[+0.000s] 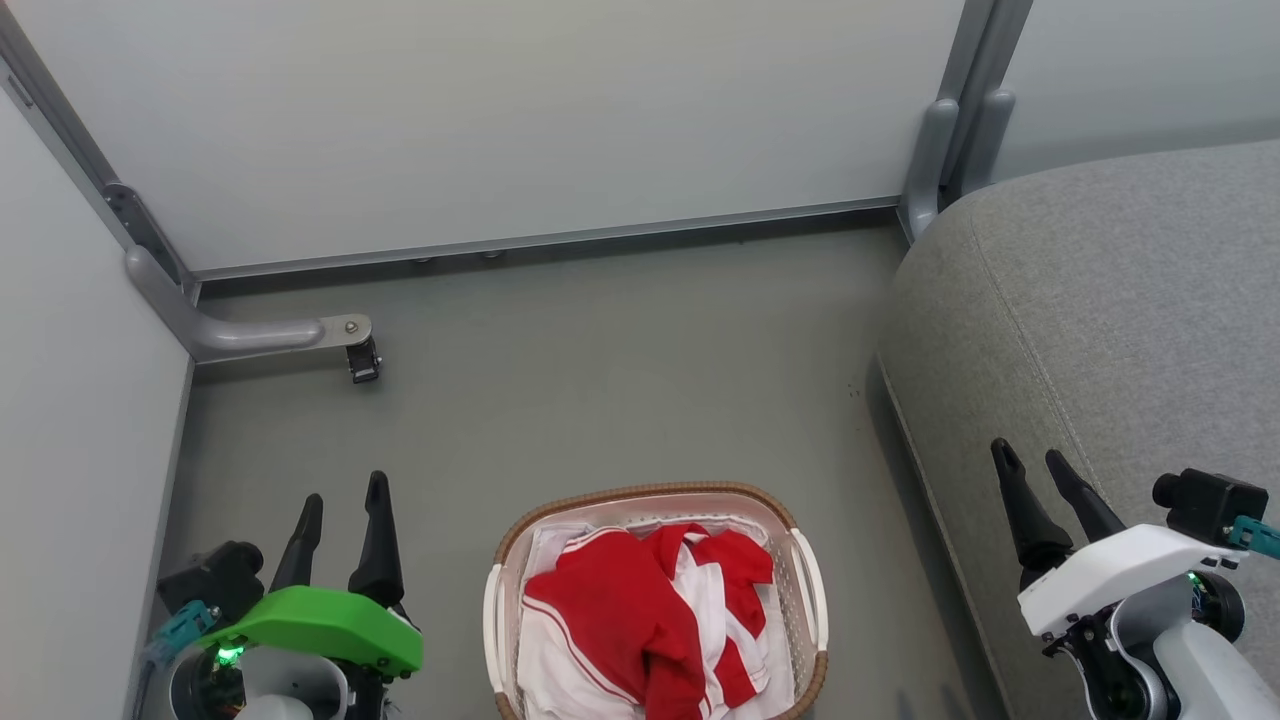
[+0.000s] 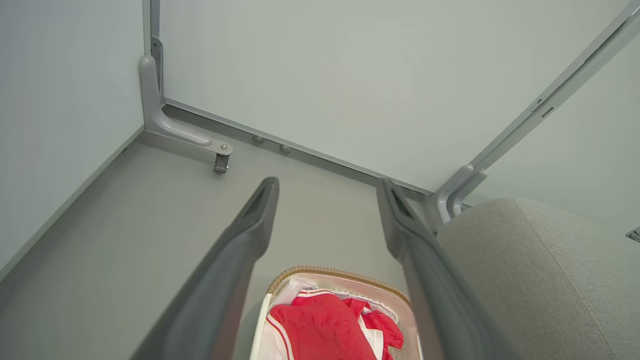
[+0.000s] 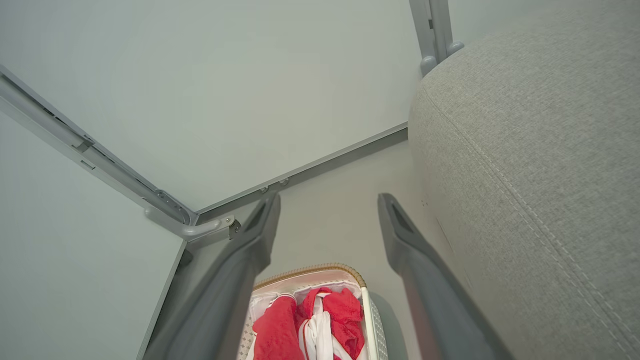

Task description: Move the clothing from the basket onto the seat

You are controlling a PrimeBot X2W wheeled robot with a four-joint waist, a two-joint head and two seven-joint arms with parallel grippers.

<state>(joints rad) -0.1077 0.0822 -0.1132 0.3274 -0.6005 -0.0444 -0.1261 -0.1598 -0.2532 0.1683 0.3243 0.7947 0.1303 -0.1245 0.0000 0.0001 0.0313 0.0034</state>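
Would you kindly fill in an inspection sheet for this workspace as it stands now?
Surface: grey floor, basket standing on it.
Job's things: red-and-white clothing heaped in the basket; seat at the robot's right, no clothing on its visible part.
Clutter: nothing seen.
Grippers: left gripper open, empty, left of the basket; right gripper open, empty, beside the seat.
Cables: teal plug at each wrist; nothing loose.
Surroundings: pale panels, grey frames, a caster foot.

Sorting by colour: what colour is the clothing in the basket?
The clothing is red with white panels; clearest in head view.
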